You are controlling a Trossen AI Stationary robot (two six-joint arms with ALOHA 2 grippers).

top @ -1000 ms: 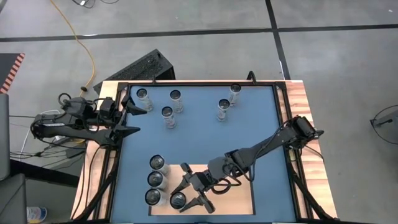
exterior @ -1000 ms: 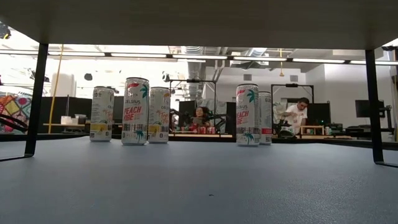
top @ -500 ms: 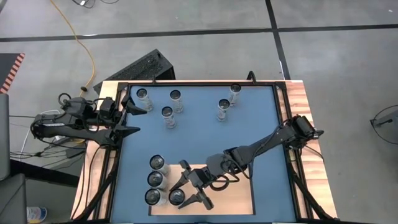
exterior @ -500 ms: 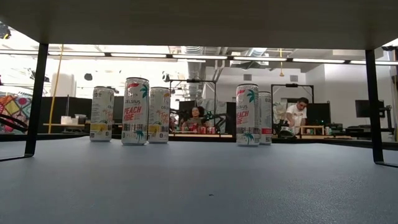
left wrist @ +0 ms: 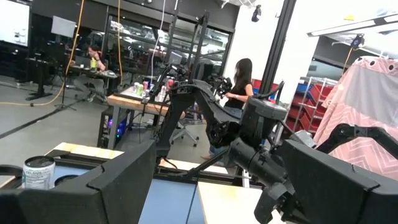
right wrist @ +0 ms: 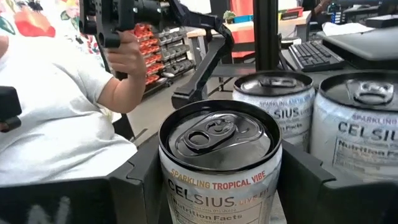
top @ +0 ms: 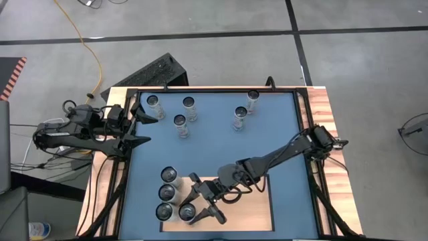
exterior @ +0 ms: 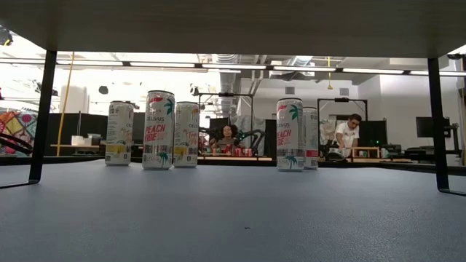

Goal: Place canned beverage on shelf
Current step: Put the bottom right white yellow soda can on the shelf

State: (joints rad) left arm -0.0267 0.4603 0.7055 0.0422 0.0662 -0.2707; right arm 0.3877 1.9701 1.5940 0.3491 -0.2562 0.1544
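A Celsius can (right wrist: 217, 163) stands upright between the fingers of my right gripper (top: 192, 210), over the near left part of the pale wooden shelf (top: 247, 209). Three more cans (top: 166, 193) stand in a row along the shelf's left edge, just beside it. Several other cans (top: 189, 104) rest on their bases on the blue table (top: 221, 147) at the far side. My left gripper (top: 138, 123) waits open at the table's left edge, touching nothing. My right gripper pinches the can's side wall (right wrist: 166, 186) between its two fingers, one finger (right wrist: 140, 183) on each side, just below the rim. The fingers come in level from the table's right. The can sits upright; its base is hidden, so whether it rests on the shelf cannot be told.
The shelf is raised on dark legs (exterior: 40, 116), with the blue table running beneath it. A dark frame (top: 304, 134) borders the table. The shelf's right half (top: 254, 201) is bare wood. A person's arm (right wrist: 118, 87) and white shirt show beyond the table.
My right gripper has shifted a little toward the table's left edge, carrying the upright can closer to the row of three cans on the shelf.
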